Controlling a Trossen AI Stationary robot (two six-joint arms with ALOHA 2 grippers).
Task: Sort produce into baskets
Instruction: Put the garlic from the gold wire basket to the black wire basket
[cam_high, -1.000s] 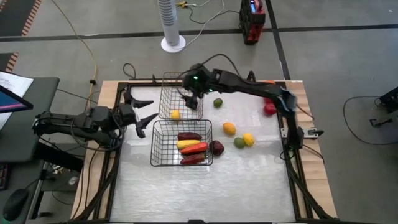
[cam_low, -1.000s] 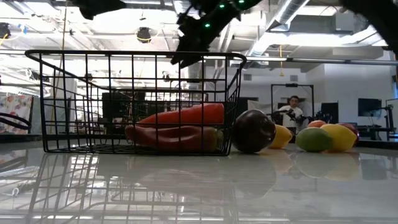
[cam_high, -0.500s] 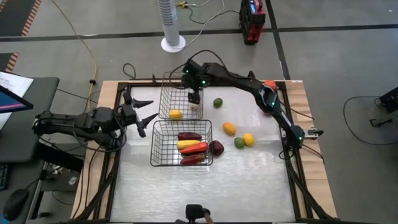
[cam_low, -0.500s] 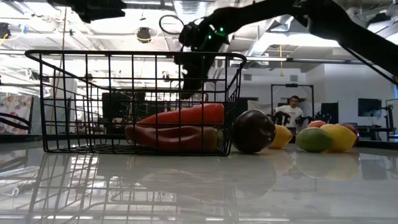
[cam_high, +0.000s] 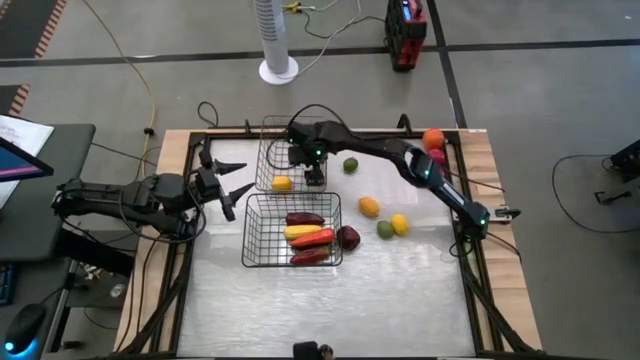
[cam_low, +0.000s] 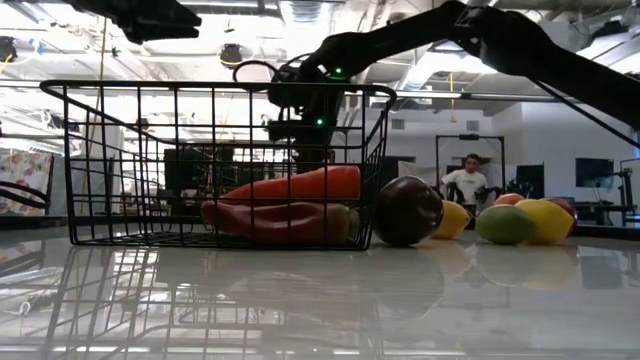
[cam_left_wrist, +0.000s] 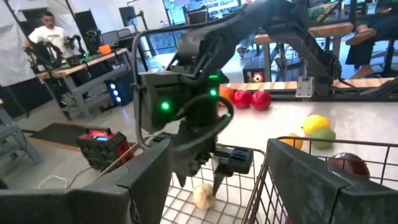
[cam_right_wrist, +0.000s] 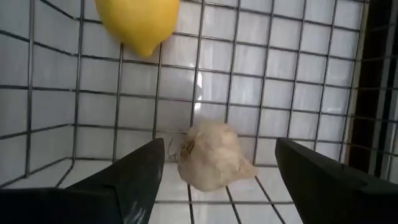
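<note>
The right end effector (cam_right_wrist: 214, 180) hangs open and empty above a pale garlic (cam_right_wrist: 212, 155) in the silvery basket (cam_high: 268, 150), pointed end toward the finger. The left end effector (cam_high: 232, 185) waits open beside the baskets.

Right gripper (cam_high: 314, 180) reaches down — fingers spread; left gripper (cam_high: 228, 185) waits, fingers apart.

Table (cam_high: 330, 300) with baskets (cam_high: 291, 229), loose produce (cam_high: 369, 206).
</note>
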